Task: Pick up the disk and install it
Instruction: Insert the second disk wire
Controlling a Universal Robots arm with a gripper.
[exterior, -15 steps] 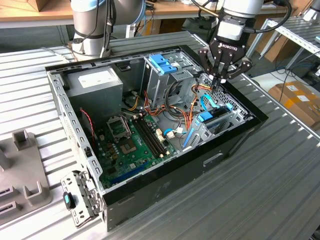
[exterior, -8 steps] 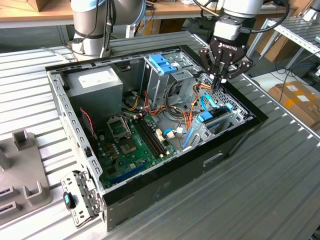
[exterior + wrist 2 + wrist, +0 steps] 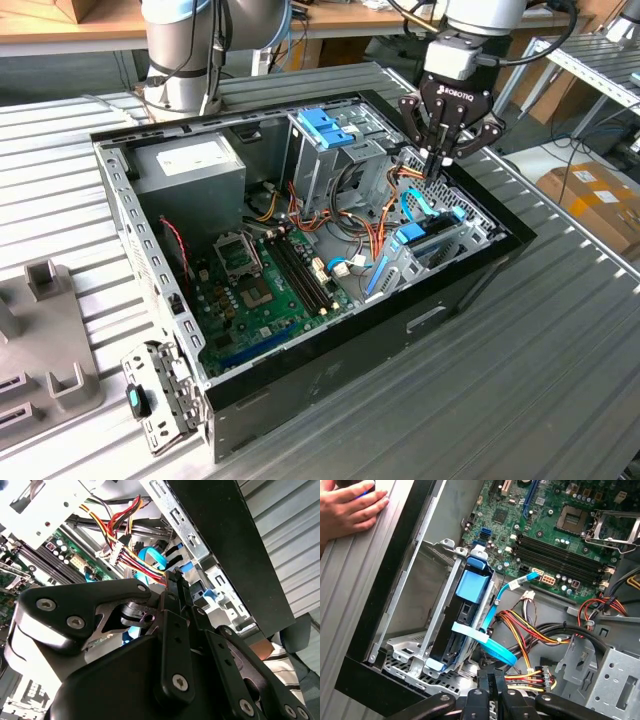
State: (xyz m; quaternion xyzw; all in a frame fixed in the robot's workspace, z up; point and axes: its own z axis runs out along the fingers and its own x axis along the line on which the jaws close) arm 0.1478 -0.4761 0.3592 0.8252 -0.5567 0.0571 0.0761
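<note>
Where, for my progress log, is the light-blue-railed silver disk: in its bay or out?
In: the disk stands on edge inside the metal bay.

Lying open on the ribbed worktop (image 3: 560, 330): black computer case (image 3: 330, 375), green motherboard (image 3: 265, 290) and grey power-supply box (image 3: 190, 165) showing inside. Standing beside: grey fixture (image 3: 50, 330).

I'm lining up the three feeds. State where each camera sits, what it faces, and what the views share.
Exterior view: off the arm, above, looking down into the open computer case; arm and gripper show.
Second wrist view: on the arm, looking along the gripper at the cable bundle and case wall.
First wrist view: on the arm, facing the motherboard and blue-railed disk in its bay; a person's hand rests on the table.
Shared: gripper, coloured cables.
</note>
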